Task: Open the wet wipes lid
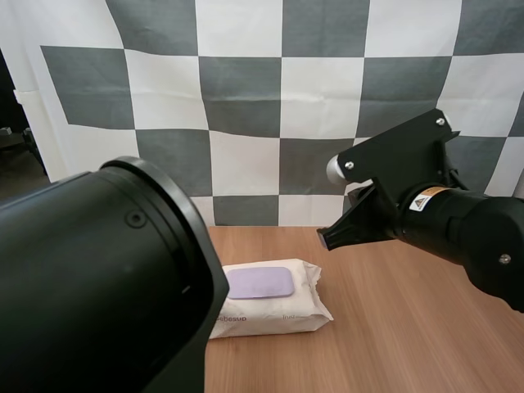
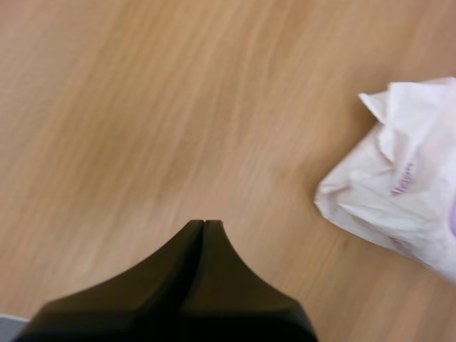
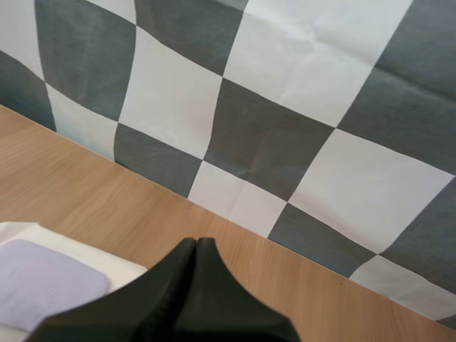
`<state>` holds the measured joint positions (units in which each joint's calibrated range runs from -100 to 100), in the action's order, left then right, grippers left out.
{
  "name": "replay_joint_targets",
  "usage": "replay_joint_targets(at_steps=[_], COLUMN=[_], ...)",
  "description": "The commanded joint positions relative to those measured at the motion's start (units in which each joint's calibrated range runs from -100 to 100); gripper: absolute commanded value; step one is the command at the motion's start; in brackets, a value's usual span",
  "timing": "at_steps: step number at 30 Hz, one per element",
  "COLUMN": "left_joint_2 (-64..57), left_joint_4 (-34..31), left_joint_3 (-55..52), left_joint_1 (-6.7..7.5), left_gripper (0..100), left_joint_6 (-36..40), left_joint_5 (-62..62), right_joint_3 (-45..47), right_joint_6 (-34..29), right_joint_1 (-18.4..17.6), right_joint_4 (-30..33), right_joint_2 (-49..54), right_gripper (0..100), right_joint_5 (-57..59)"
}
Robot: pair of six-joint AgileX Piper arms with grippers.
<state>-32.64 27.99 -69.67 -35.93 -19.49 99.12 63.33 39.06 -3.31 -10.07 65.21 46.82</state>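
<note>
Lying flat on the desk (image 1: 393,327), the wet wipes pack (image 1: 274,307) has its purple lid (image 1: 260,283) facing up and closed (easy to reach from above), with bare wood on its visible sides. Left wrist view: left hand (image 2: 204,224) clenched and empty, the pack's crimped end apparently off to one side. Right wrist view: right hand (image 3: 196,242) clenched too, lid well below its tip.

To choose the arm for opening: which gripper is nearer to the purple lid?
Left, it seems. The right gripper hovers high above the table; the left gripper is over bare table off the crimped end of the pack.
</note>
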Motion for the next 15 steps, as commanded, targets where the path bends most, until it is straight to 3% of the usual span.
replay_joint_targets(at_steps=[1,6,8,15], left_joint_2=[0.0,0.0,0.0,0.2], left_joint_4=[40.7,41.1,41.5,38.6], left_joint_3=[-0.1,-0.5,-0.7,-0.7], left_joint_1=[0.0,0.0,0.79,8.35], left_gripper=[0,0,0,1], left_joint_6=[-73.9,-73.8,-73.8,-73.8], left_joint_5=[0.9,0.9,0.9,0.9], right_joint_3=[0.0,0.0,0.0,0.0], right_joint_6=[7.7,9.4,9.5,10.7], right_joint_1=[0.0,0.0,0.0,0.0], right_joint_4=[-7.6,-8.4,-8.0,-8.0], right_joint_2=[0.0,0.0,0.0,0.0], right_gripper=[0,0,0,0], right_joint_5=[5.1,8.6,10.3,12.2])
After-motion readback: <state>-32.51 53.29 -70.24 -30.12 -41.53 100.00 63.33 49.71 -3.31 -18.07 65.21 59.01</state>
